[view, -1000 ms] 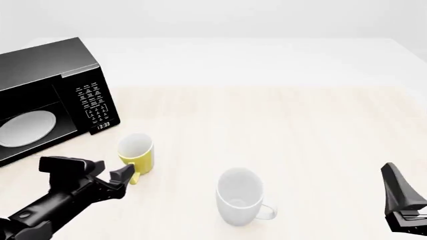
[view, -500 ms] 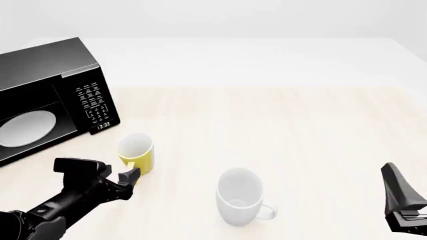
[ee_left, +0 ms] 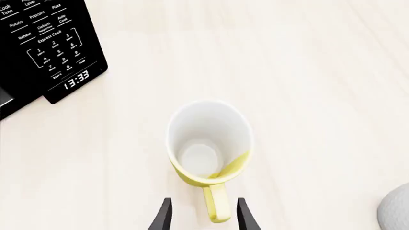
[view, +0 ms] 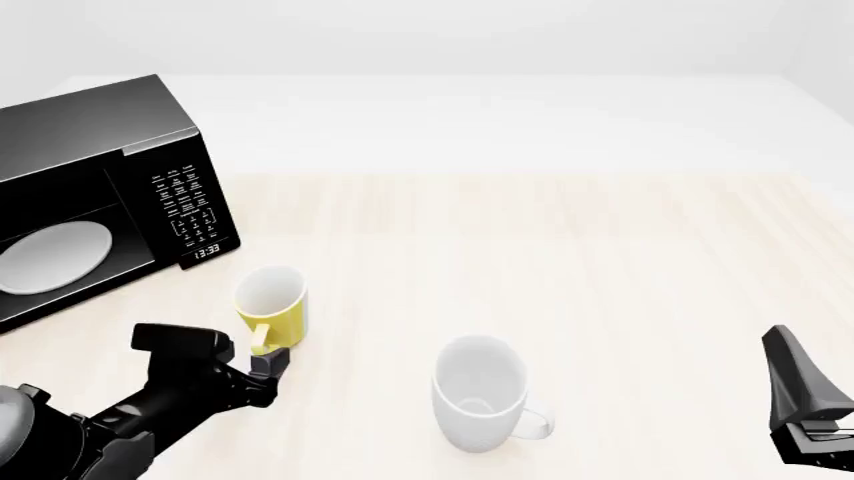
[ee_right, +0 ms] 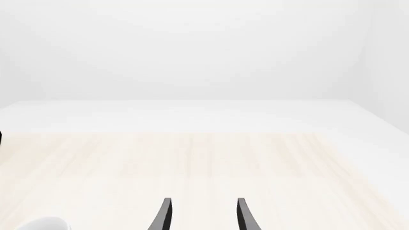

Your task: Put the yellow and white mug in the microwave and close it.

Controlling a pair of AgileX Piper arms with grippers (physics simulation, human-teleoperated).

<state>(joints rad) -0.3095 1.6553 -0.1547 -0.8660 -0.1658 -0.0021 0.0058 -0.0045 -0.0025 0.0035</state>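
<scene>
The yellow and white mug [view: 272,303] stands upright on the table just right of the microwave [view: 100,170], its handle [ee_left: 217,206] turned toward the near edge. My left gripper [view: 267,358] sits low right in front of it and is open. In the left wrist view the handle lies between the two fingertips [ee_left: 163,216] of the left gripper [ee_left: 203,214], with a gap on each side. The microwave's cavity shows its white turntable plate [view: 54,255]; its door is out of view. My right gripper [view: 781,345] hovers open at the near right, holding nothing [ee_right: 203,213].
An all-white mug [view: 481,393] stands upright near the front centre, handle to the right; its rim shows in a corner of the left wrist view [ee_left: 397,211]. The microwave's keypad and clock [ee_left: 75,79] face the yellow mug. Pale wooden tabletop [view: 601,260] stretches right.
My left gripper has dropped lower and shifted right, bringing its fingertips to either side of the yellow mug's handle. The mugs and the right arm have stayed still.
</scene>
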